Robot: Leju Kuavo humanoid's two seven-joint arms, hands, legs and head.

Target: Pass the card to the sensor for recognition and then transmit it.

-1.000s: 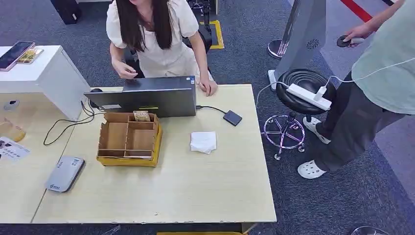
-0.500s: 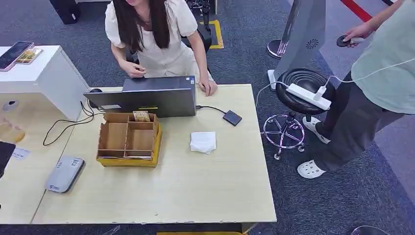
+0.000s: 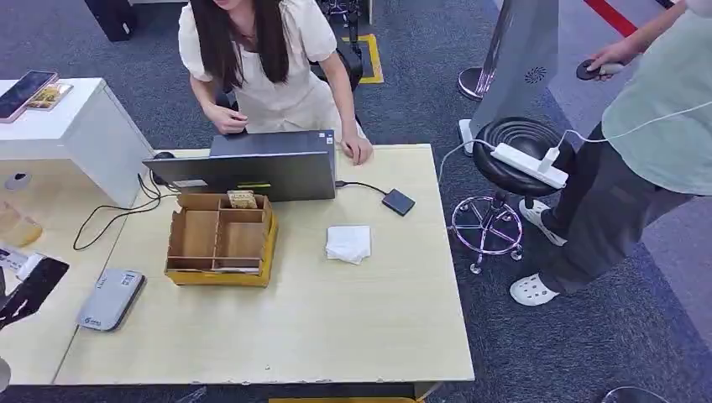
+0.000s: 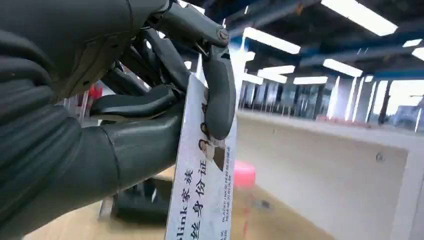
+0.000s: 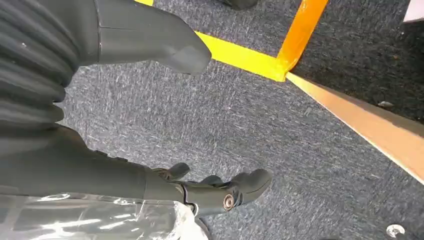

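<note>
From the head view I see my left hand (image 3: pixel 29 290) at the far left edge of the light wooden table (image 3: pixel 336 327), dark, with a pale corner of the card (image 3: pixel 18 262) showing at its top. Just beside it lies the grey sensor (image 3: pixel 111 298), flat on the table. Further along sit a compartmented cardboard box (image 3: pixel 221 239), a folded white cloth (image 3: pixel 348 243) and an open laptop (image 3: pixel 252 168), with a person in a cream top (image 3: pixel 260 59) leaning over it. A second person (image 3: pixel 646 143) stands to the right by a black stool (image 3: pixel 520 151).

In the left wrist view the hand (image 4: pixel 125 120) holds the card (image 4: pixel 202 185) — thumb under it, a dark finger (image 4: pixel 220 95) pressed across its face. The card stands on edge, white, with printed characters and a small photo.

In the right wrist view my right hand (image 5: pixel 165 125) hangs over grey carpet (image 5: pixel 260 115) crossed by yellow tape (image 5: pixel 240 57) — thumb and fingers apart, nothing between them.
</note>
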